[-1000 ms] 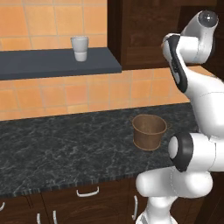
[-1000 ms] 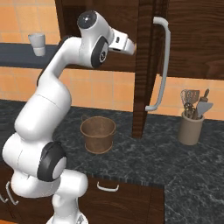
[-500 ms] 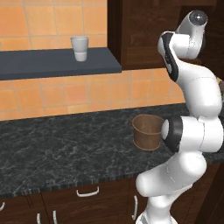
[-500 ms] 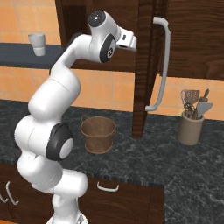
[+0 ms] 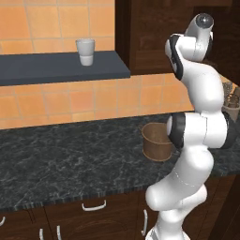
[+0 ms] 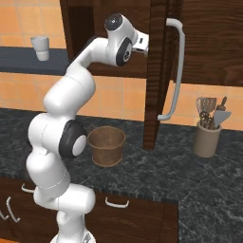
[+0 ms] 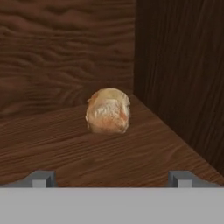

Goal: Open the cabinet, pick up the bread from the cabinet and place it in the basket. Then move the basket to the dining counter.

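- From the hand view I see my claw (image 7: 112,179) spread wide with nothing between its tips, one tip at each lower corner of the frame.
- The bread (image 7: 108,110) sits straight ahead of the claw on the wooden floor of the cabinet (image 6: 156,71), a rounded golden roll near the back wall and just beside the inner side wall on the right of that view. It is well apart from both fingertips (image 7: 41,178); no contact.
- In the right base view the cabinet door stands swung out toward me, edge-on, its long silver bar handle (image 6: 174,71) facing right. The hand end of my arm reaches in behind the door's edge at upper-shelf height.
- The basket (image 6: 106,145) stands upright on the black speckled counter (image 6: 190,180), below the open cabinet and just left of the door's lower edge. From what I can see of its inside, nothing is in it.
- A beige utensil holder (image 6: 207,138) with tools in it stands on the same counter, right of the door.
- A white cup (image 5: 85,51) rests on the dark wall shelf (image 5: 56,68) to the left, well apart from the basket.
- Low dark drawers (image 5: 89,213) with small curved handles run under the counter.
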